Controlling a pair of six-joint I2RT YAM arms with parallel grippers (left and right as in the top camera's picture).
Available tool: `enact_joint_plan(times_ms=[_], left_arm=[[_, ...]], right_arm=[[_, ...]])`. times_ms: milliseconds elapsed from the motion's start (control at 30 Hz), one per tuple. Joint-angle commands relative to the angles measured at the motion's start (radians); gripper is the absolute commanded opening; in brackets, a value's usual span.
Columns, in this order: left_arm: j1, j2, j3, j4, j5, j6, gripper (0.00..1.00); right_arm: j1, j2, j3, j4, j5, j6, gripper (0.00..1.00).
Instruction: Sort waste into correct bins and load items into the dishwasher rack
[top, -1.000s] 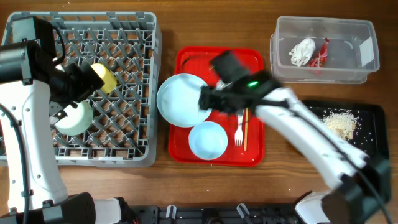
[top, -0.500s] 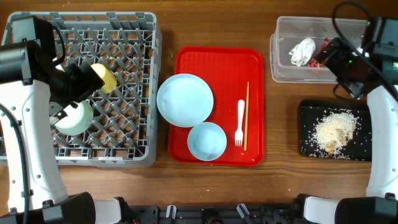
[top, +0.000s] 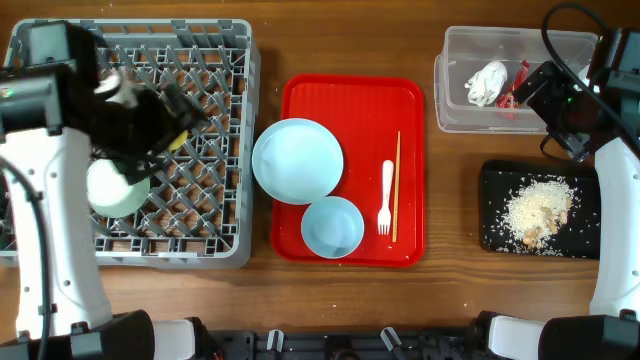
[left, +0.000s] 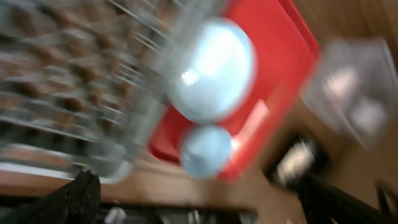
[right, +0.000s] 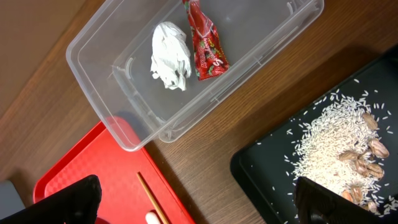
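Note:
The grey dishwasher rack (top: 215, 60) holds a mint bowl (top: 112, 190) and a yellow cup (top: 180, 138), mostly hidden by my left arm. My left gripper (top: 180, 108) is motion-blurred above the rack; the left wrist view shows its fingers (left: 199, 208) wide apart and empty. A light blue plate (top: 297, 160), a pale bowl (top: 333, 226), a white fork (top: 385, 197) and a chopstick (top: 396, 185) lie on the red tray (top: 350, 95). The clear tub (top: 560, 55) holds the tissue (top: 487, 82) and red wrapper (top: 515, 88). The black tray (top: 495, 215) holds food scraps (top: 540, 208). My right gripper (top: 548, 95) is open and empty (right: 205, 205).
The right wrist view shows the tub (right: 99, 68), the black tray's corner (right: 261, 168) and the red tray's corner (right: 93, 186) with bare wooden table between them. The plate (left: 211, 68) overhangs the red tray's left edge, close to the rack wall.
My left arm has swung up and to the right over the rack, hiding most of the yellow cup. My right arm left the red tray a second ago and now holds still by the tub.

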Motion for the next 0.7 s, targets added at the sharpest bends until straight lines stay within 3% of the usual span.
enact_joint_plan(times_ms=[0, 67, 167, 233, 333, 500, 600, 667], left_arm=[[-0.232, -0.001, -0.008, -0.025, 0.119, 0.087, 1.0], [-0.405, 0.0, -0.029, -0.012, 0.03, 0.063, 1.0], [-0.663, 0.002, -0.109, 0.082, -0.146, -0.131, 1.0], [-0.802, 0.006, -0.175, 0.179, -0.243, -0.251, 1.0], [-0.998, 0.043, -0.283, 0.354, -0.347, -0.341, 1.0], [-1.207, 0.217, -0.361, 0.452, -0.602, -0.339, 0.95], [-1.251, 0.317, -0.361, 0.478, -0.682, -0.336, 0.8], [-1.266, 0.386, -0.361, 0.499, -0.722, -0.336, 0.76]], right_arm=[[0.0, -0.012, 0.006, 0.0, 0.021, -0.019, 1.0], [0.0, -0.012, 0.006, 0.0, 0.021, -0.019, 1.0], [0.0, -0.012, 0.006, 0.0, 0.021, -0.019, 1.0], [-0.001, -0.012, 0.006, 0.0, 0.021, -0.019, 1.0], [0.0, -0.012, 0.006, 0.0, 0.021, -0.019, 1.0], [-0.001, -0.012, 0.006, 0.0, 0.021, -0.019, 1.0], [0.0, -0.012, 0.006, 0.0, 0.021, -0.019, 1.0], [0.0, -0.012, 0.006, 0.0, 0.021, -0.019, 1.0]])
